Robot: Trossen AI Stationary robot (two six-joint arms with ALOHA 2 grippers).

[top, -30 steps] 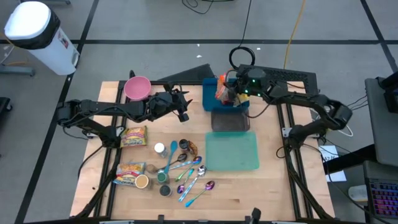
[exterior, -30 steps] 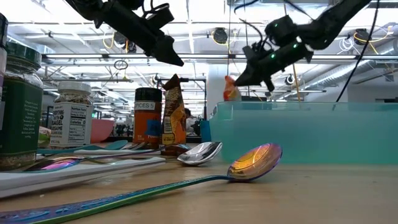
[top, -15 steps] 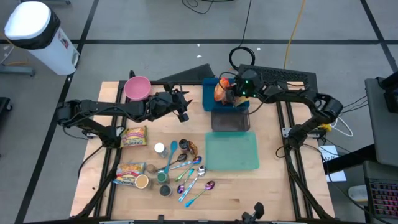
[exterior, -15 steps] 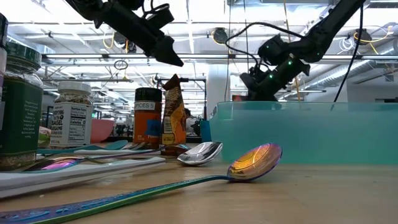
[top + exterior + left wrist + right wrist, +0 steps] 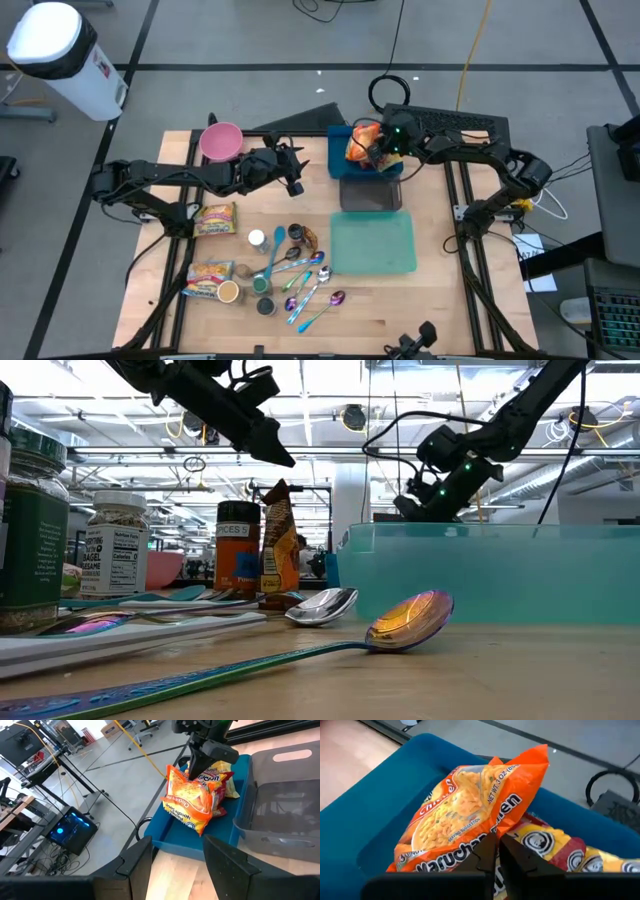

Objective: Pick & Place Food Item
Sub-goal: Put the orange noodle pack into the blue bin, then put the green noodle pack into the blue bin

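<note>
An orange noodle packet [image 5: 465, 820] leans tilted in the blue bin [image 5: 338, 152] at the table's far middle. It rests on a yellow-and-red packet [image 5: 555, 845] and also shows in the left wrist view [image 5: 192, 802]. My right gripper [image 5: 498, 842] is low over the bin, shut on the orange packet. My left gripper [image 5: 297, 178] hovers open and empty to the left of the bin, with its fingers partly spread. In the low view the teal bin hides both packets. My right gripper pinches the orange packet's edge [image 5: 492, 834] between its two nearly closed fingers. It comes from above, slanting in from the table's right. The packet stands tilted below the fingers, with its lower part resting in the blue bin and on the yellow-and-red packet.
A grey bin [image 5: 370, 195] and a teal bin [image 5: 373, 243] lie just nearer than the blue bin. A pink bowl [image 5: 221, 141] stands far left. Snack packets [image 5: 215, 218], spice jars [image 5: 257, 238] and several spoons [image 5: 305, 282] lie on the near left.
My right gripper has gone down into the blue bin with the orange packet. The packet hung clear above the teal bin's rim in the low view. It has now dropped behind that rim and rests in the blue bin. The gripper then shifted slightly toward the table's right.
</note>
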